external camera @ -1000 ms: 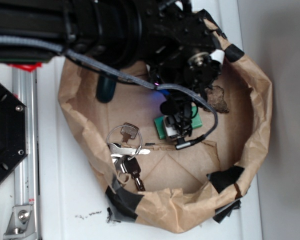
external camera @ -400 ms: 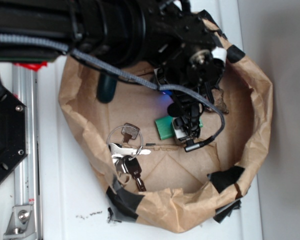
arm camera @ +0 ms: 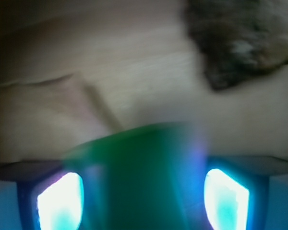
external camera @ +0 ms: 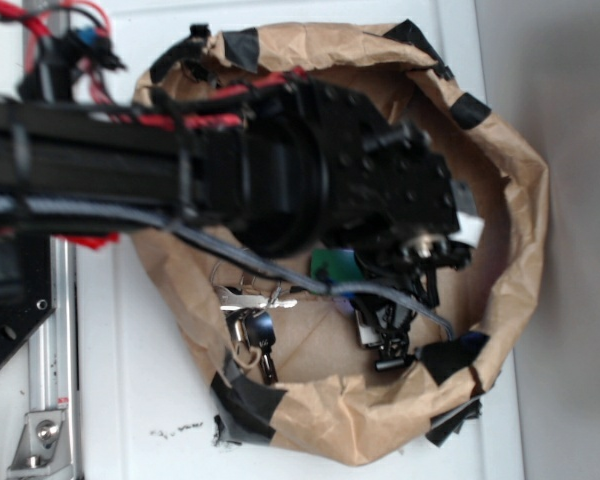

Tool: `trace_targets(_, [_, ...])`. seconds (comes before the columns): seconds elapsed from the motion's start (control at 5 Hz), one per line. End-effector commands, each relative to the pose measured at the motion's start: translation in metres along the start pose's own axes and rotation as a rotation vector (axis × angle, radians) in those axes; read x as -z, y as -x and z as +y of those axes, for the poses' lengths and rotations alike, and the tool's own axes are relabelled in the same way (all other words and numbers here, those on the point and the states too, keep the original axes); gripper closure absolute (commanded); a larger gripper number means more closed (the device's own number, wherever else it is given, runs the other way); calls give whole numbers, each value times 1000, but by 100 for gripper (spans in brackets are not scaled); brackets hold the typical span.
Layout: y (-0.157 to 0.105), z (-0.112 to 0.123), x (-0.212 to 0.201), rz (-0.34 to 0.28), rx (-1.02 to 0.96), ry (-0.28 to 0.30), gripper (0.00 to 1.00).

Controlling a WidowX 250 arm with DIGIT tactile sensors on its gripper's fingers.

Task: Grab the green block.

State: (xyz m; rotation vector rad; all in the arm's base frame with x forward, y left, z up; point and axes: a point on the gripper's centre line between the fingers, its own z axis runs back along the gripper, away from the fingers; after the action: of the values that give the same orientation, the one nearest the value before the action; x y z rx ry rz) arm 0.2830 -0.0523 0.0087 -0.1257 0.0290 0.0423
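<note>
1. Green block [external camera: 332, 265]: on the bag [external camera: 525, 230] floor, near its middle, mostly under the arm; fills the wrist view's lower centre [arm camera: 149, 177].
2. Gripper [external camera: 385, 335]: block between its fingers [arm camera: 225, 199]; grip cannot be told.
3. Keys [external camera: 248, 320]: near the bag's left wall.

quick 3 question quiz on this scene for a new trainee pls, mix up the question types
1. True or false: the green block lies outside the paper bag.
2. In the wrist view, where is the green block relative to the two glowing fingers? A) between them B) far to the left of both C) out of view
3. What metal thing lies in the bag left of the gripper?

Key
1. False: the bit of the block showing in the exterior view sits inside the bag.
2. A
3. A bunch of keys.
</note>
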Motion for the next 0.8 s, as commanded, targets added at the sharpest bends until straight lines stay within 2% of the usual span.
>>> trace_targets(0.0, [11, -13, 3, 24, 29, -18, 100])
trace_targets(0.2, [13, -4, -17, 41, 85, -31, 100])
trace_targets(0.4, [26, 17, -63, 52, 111, -61, 100])
trace_targets(0.6, [55, 32, -112, -149, -78, -74, 100])
